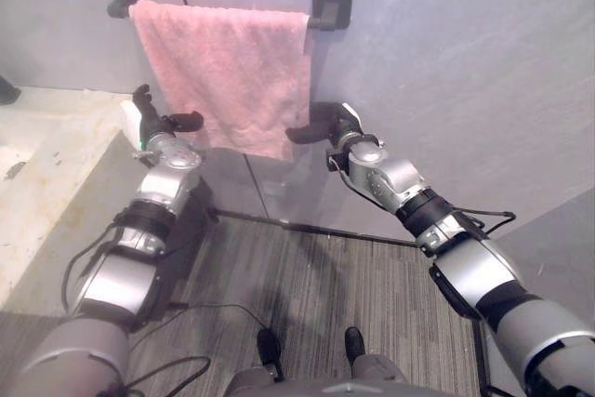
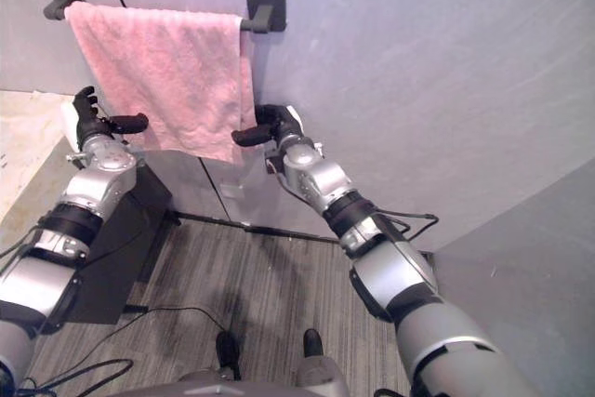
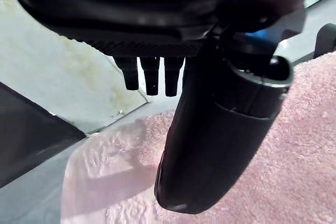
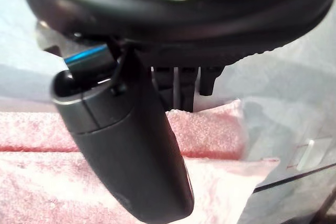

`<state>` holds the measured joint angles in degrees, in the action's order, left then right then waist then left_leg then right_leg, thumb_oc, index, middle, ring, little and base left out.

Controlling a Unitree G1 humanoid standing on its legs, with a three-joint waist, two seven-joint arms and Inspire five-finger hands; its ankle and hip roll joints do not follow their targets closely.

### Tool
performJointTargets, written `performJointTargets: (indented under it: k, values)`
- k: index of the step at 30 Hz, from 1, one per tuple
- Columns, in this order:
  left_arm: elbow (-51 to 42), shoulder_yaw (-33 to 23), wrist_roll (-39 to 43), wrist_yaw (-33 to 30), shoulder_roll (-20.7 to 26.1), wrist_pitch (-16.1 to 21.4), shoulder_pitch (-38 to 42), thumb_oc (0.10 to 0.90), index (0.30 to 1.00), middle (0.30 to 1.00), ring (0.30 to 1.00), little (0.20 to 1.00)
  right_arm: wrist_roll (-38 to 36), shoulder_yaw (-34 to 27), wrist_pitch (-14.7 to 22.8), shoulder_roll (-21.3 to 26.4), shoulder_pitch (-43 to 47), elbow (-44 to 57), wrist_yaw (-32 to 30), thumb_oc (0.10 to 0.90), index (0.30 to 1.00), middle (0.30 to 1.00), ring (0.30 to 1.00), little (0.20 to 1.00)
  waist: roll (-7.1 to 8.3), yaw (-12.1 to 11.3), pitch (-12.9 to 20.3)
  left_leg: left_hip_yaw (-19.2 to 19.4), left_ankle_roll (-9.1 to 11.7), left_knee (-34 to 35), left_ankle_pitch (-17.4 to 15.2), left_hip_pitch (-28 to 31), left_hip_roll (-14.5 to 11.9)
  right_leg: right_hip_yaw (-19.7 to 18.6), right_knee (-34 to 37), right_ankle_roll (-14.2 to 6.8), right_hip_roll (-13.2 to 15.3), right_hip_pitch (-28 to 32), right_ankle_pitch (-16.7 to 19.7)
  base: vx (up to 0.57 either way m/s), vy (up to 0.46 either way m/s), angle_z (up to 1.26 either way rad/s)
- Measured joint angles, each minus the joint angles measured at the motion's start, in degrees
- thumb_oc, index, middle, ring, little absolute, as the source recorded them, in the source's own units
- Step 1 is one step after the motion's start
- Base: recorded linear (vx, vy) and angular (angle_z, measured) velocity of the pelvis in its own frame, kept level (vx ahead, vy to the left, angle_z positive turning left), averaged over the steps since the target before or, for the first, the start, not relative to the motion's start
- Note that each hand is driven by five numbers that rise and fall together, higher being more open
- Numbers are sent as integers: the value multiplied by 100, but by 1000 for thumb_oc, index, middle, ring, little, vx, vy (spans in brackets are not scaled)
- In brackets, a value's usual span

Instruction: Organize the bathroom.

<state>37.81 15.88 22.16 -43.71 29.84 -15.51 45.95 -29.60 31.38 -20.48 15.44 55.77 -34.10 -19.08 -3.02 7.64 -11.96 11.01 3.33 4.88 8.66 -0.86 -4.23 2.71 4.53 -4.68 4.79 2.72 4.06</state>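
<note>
In the left eye view, a pink towel [image 1: 228, 76] is hanging over a black towel bar [image 1: 321, 18] on the grey wall [image 1: 465, 62]. The left hand [image 1: 153, 123] is hovering at the towel's lower left edge, the right hand [image 1: 325, 125] at its lower right corner, thumbs pointing inward. A pale desk [image 1: 46, 183] is sitting to the left.

In the left wrist view, the left hand's fingers [image 3: 149, 74] are staying straight and spread, thumb just before the towel [image 3: 294, 145], holding nothing.

In the right wrist view, the right hand's fingers [image 4: 178, 85] are likewise extending straight, relaxed, beside the towel's corner [image 4: 220, 129].
</note>
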Motion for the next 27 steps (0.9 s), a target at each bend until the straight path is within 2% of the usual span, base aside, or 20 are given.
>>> performJointTargets:
  k: [1,4,7,10,13,18,20,22,24,26,27]
  values:
    - [0,0,0,0,0,0,0,800,900,900,900,900,0,0,0,0,0,0,0,800,900,900,900,900,0,0,0,0,0,0,0,0,0,0,0,0,0,0,0,-48,31,-2]
    - [-32,-146,8,62,-123,49,-580,800,900,900,900,900,906,95,-181,24,-56,18,120,800,900,900,900,900,6,37,4,38,1,1,-2,3,4,-44,0,3,-2,-21,5,-40,23,-7]
    - [-325,-510,25,153,-435,52,-1516,800,900,900,900,900,1475,56,-350,406,-493,307,523,800,900,900,900,900,34,5,15,90,-5,11,-17,25,-11,-100,1,2,0,-23,6,-26,-7,-8]
    - [-412,-639,45,240,-586,38,-1974,800,900,900,900,900,1668,0,-530,626,-789,490,735,800,900,900,900,900,53,0,13,115,-8,23,-21,28,-13,-121,2,1,0,-29,6,-10,-4,-4]
    - [-1058,-945,56,572,-951,32,-3141,800,900,900,900,900,1817,-615,-709,881,-2137,1425,909,800,900,900,900,900,94,32,24,118,-11,25,-27,44,-10,-130,1,1,-12,-19,5,-34,-7,-1]
    - [-1347,-975,47,1018,-1173,10,-4034,800,900,900,900,900,2079,-1132,-923,947,-3942,1866,1290,800,900,900,900,900,149,90,21,136,-3,32,-50,60,-42,-170,3,-1,-64,-19,0,-47,-27,-3]
    - [-1443,-1011,5,1239,-1153,102,-4342,800,900,900,900,900,2613,-1294,-670,958,-4725,1879,1629,800,900,900,900,900,166,110,26,132,13,33,-123,77,-64,-175,3,16,-90,-2,-18,-50,-43,-5]
    - [-1297,-1066,-34,1768,-1081,139,-4784,800,900,900,900,900,3238,-1329,-666,1005,-5533,1573,2074,800,900,900,900,900,160,224,31,135,-13,34,-321,112,-122,-260,4,9,-123,-13,-54,-62,-57,-16]
    - [-1056,-1007,-255,2257,-1070,196,-4923,800,900,900,900,900,3377,-1400,-604,995,-5857,989,2200,800,900,900,900,900,161,303,31,150,-4,34,-368,106,-147,-275,4,12,-148,-15,-54,-92,-72,-3]
    - [-508,-717,-559,2818,-1026,360,-4913,800,900,900,900,900,3353,-1395,-349,942,-5928,-201,2189,800,900,900,900,900,143,356,66,110,8,35,-380,31,-178,-255,4,21,-185,-44,-60,-78,-63,8]
    - [2,-470,-637,3263,-1035,421,-4841,800,900,900,900,900,3244,-1367,-261,876,-5896,-1156,2066,800,900,900,900,900,122,351,67,97,12,34,-381,-14,-210,-244,4,24,-221,-75,-58,-90,-65,7]
